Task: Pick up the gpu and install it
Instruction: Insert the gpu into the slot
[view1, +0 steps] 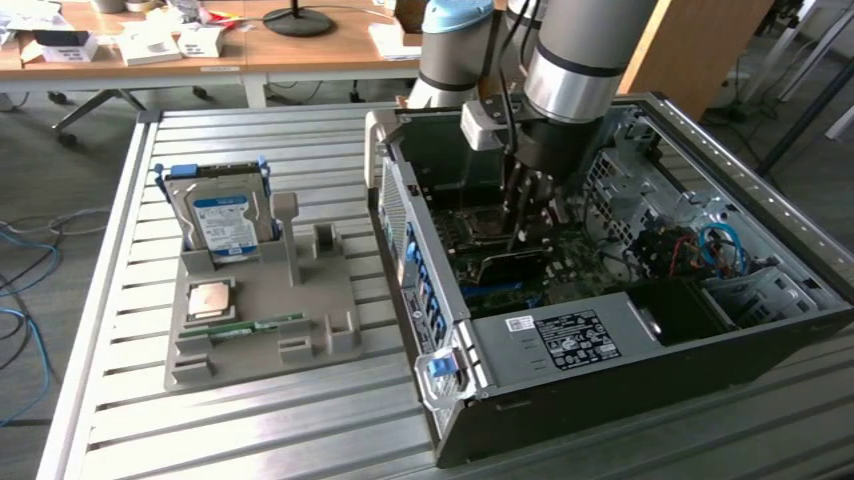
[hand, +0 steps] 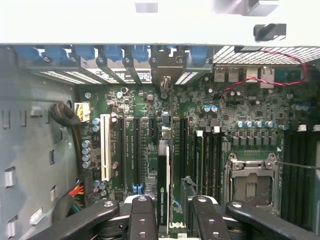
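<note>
Hard drive: stood in the grey holder tray, well apart from the work.
Gripper: lowered into the open computer case, fingers part open at the gpu.
Gpu: seated edge-down in its motherboard expansion slot.
Risk: if the card is knocked sideways in its slot, connector or board could be damaged.

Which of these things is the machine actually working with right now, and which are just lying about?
In the job: gripper; gpu, edge-on by it; motherboard; computer case.
Lying about: hard drive, memory stick, square chip, all on the grey tray.
</note>
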